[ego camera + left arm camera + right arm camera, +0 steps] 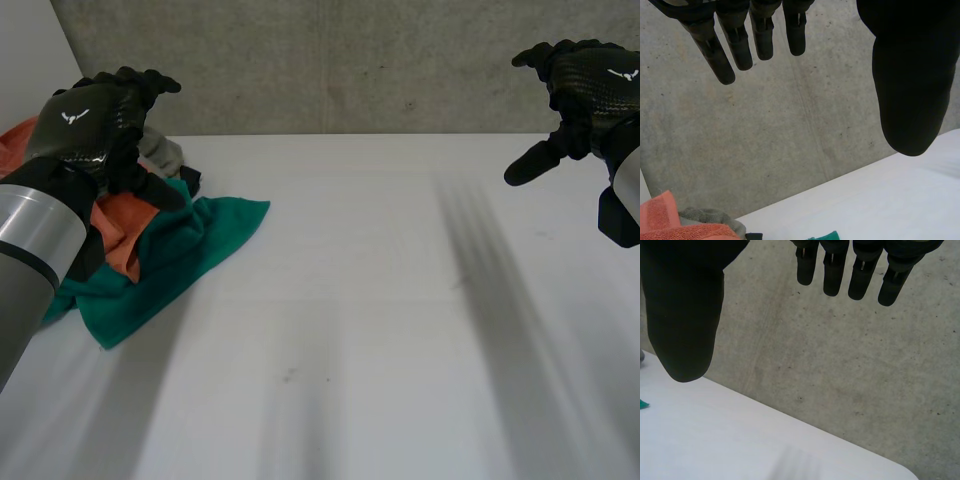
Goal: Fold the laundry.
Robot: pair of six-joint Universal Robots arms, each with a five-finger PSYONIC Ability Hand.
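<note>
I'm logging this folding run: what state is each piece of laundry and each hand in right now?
Green cloth: unfolded, rumpled, under the other cloths.
Orange cloth: crumpled, lying on the green one.
Grey cloth: bunched up, behind the orange one.
Left hand: open, fingers straight, holding nothing, above the orange one.
Right hand: open, holding nothing, raised well away from the cloths.
</note>
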